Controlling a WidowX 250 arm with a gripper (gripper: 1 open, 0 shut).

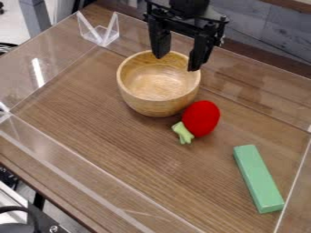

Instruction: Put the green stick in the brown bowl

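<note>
"One black pincer (179,58) reaches in from the top edge of the camera view, pointing down over the far part of the brown bowl (159,106). How does it stand?"

"Open, its two fingers spread wide apart, one toward the left of the picture and the other toward the right, with a gap between them. Whether the tips touch the wood or hover above it, this single angle cannot tell."

"And the surroundings?"

"A toy strawberry (202,116), red with a light-green stem (184,133), lies on the wooden tabletop (109,150) at the bowl's lower right, close by the rim. It sits between the bowl and the green stick (257,178), roughly on the straight line from one to the other. A clear, thin-edged item (97,31) stands at the upper left, near the table's edge, too faint to name. Dark cables (22,211) curl at the lower left corner."

"Where is the stick itself?"

"Flat on the tabletop at the lower right of the picture, outside the bowl, its long side running slightly aslant. It lies well apart from the pincer, toward the near right of the view, beyond the strawberry."

"So the pincer is at the bowl, and the stick is on the wood."
</note>
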